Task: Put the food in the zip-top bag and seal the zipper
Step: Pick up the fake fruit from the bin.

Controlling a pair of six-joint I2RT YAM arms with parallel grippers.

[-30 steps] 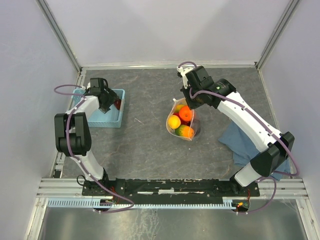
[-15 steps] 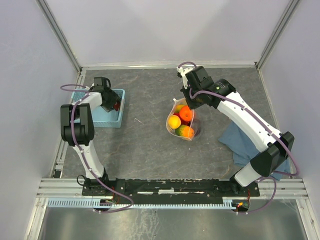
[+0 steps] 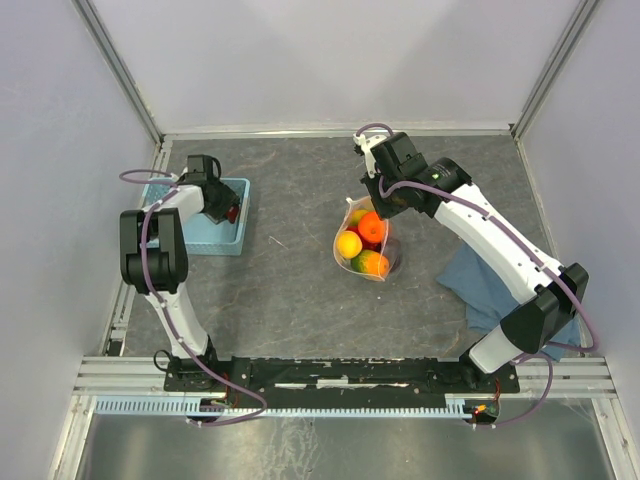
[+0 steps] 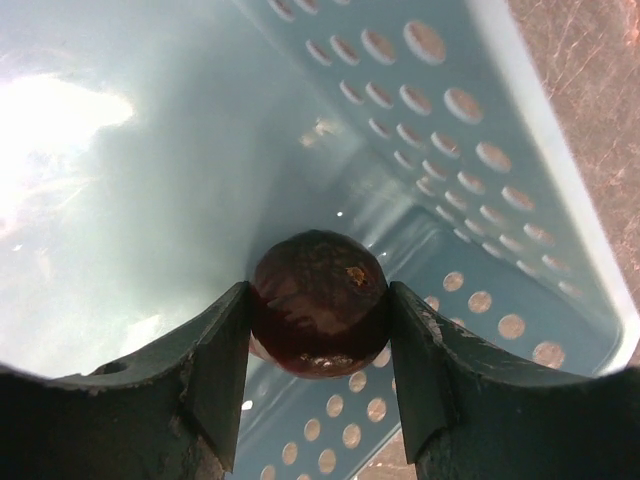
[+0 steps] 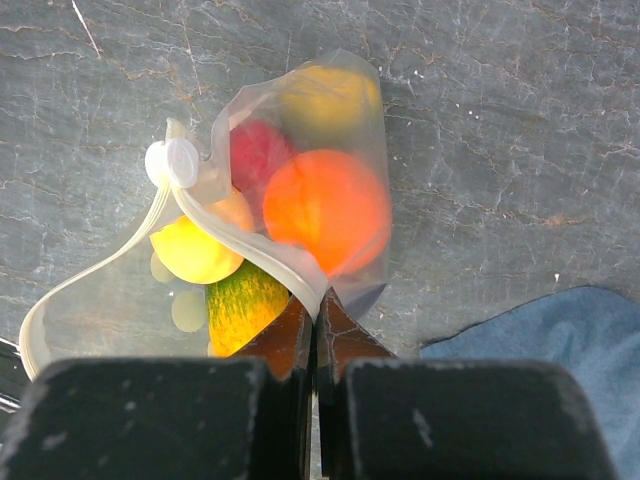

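My left gripper point(image 4: 318, 300) sits inside the light-blue perforated basket point(image 4: 480, 130), its jaws pressed on both sides of a dark purple toy fruit point(image 4: 318, 335). In the top view the left gripper point(image 3: 221, 205) is at the basket's right end. My right gripper point(image 5: 316, 312) is shut on the pale zipper strip point(image 5: 250, 250) of the clear zip-top bag point(image 3: 365, 248) and holds the mouth up. Inside the bag are an orange fruit point(image 5: 325, 208), a yellow one point(image 5: 195, 250), a red one point(image 5: 258, 152) and a green-yellow one point(image 5: 243, 300). A white slider point(image 5: 172, 162) sits on the zipper.
A blue cloth point(image 3: 490, 285) lies crumpled at the right, near the right arm; it also shows in the right wrist view point(image 5: 560, 335). The basket point(image 3: 200, 240) stands against the left wall. The grey mat point(image 3: 290, 280) lies between basket and bag.
My left arm's gripper has moved down in the basket and closed on the dark fruit. The right arm and the bag have not moved.
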